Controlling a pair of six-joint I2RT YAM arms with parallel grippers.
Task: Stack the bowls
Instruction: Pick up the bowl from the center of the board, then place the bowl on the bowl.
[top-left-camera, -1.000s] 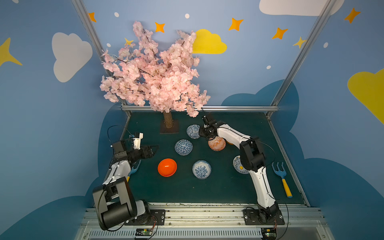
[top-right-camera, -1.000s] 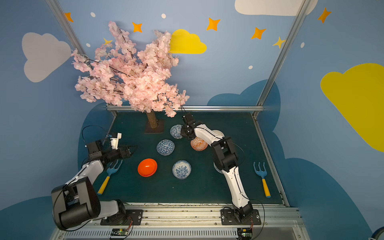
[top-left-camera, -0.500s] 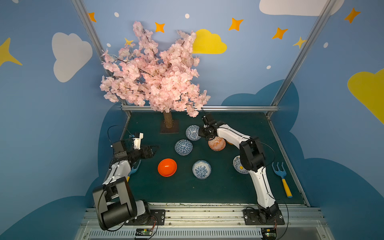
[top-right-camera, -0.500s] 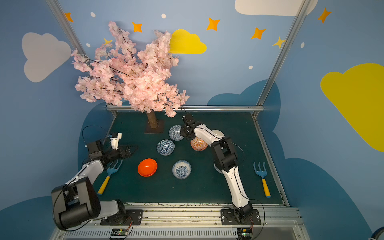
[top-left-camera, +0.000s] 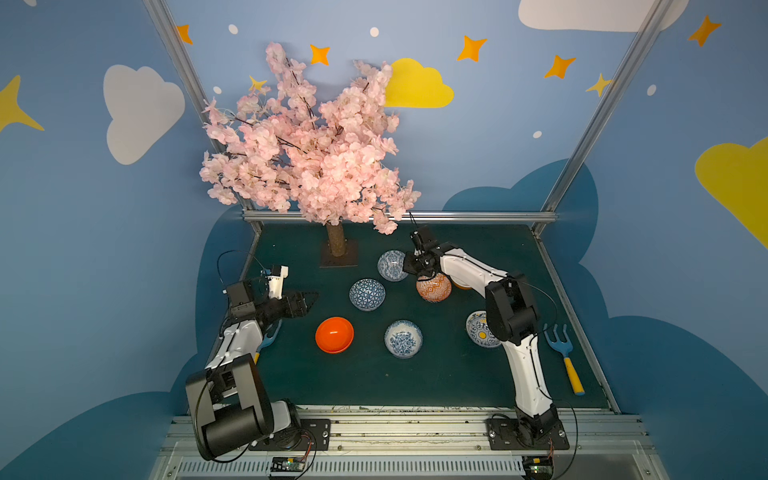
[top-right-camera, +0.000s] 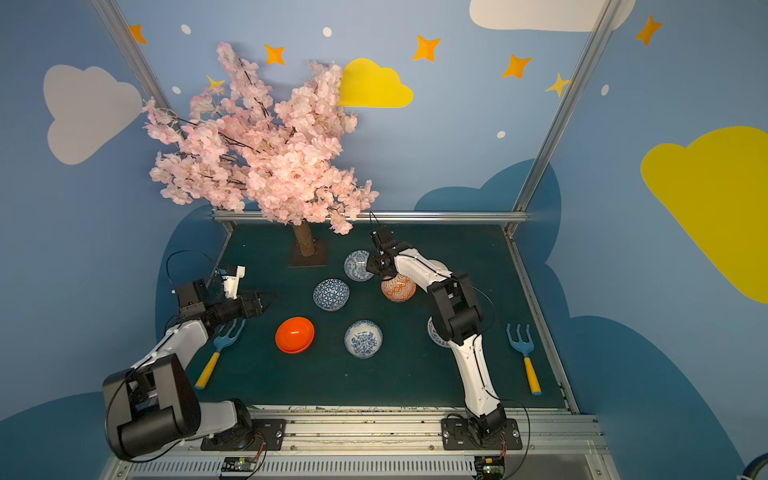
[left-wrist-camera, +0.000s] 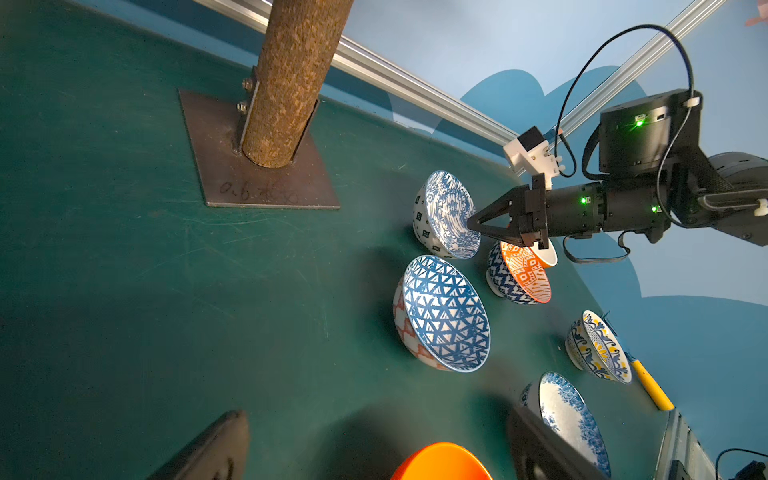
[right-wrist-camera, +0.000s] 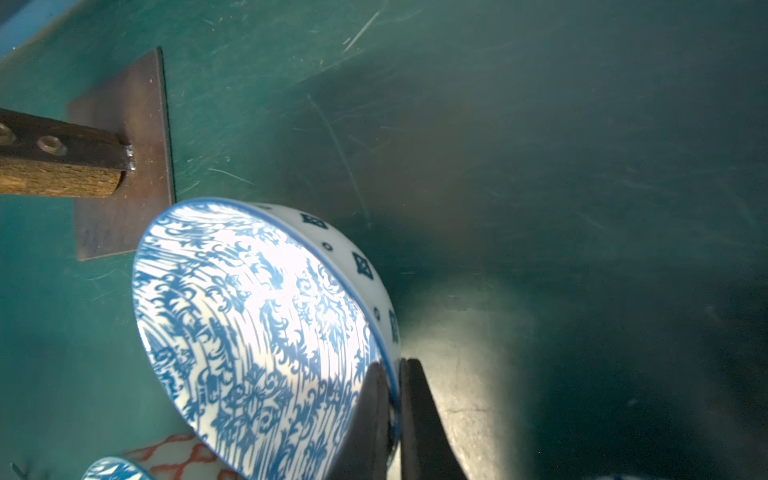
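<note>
Several bowls stand on the green mat. My right gripper (top-left-camera: 409, 270) (right-wrist-camera: 392, 374) is shut on the near rim of the blue-and-white swirl bowl (top-left-camera: 390, 265) (right-wrist-camera: 257, 324), one finger inside and one outside. Whether that bowl is off the mat does not show. Beside it is the orange-white lattice bowl (top-left-camera: 433, 287), with a blue zigzag outside (left-wrist-camera: 500, 282), with a cream-white bowl (top-right-camera: 436, 266) partly hidden behind the arm. The triangle-patterned bowl (top-left-camera: 367, 294), glossy orange bowl (top-left-camera: 334, 335), blue floral bowl (top-left-camera: 403, 338) and yellow-and-blue bowl (top-left-camera: 478, 334) stand apart. My left gripper (top-left-camera: 311, 297) (left-wrist-camera: 374, 440) hovers open and empty, left of the orange bowl.
The blossom tree's trunk and steel base plate (top-left-camera: 338, 255) stand just left of the held bowl. One blue toy fork (top-left-camera: 561, 345) lies at the right edge, another (top-right-camera: 226, 336) under my left arm. An aluminium rail (top-left-camera: 399, 216) bounds the back.
My right gripper's jaws have closed onto the swirl bowl's rim. The bowl has shifted only slightly. The left arm has stayed in place.
</note>
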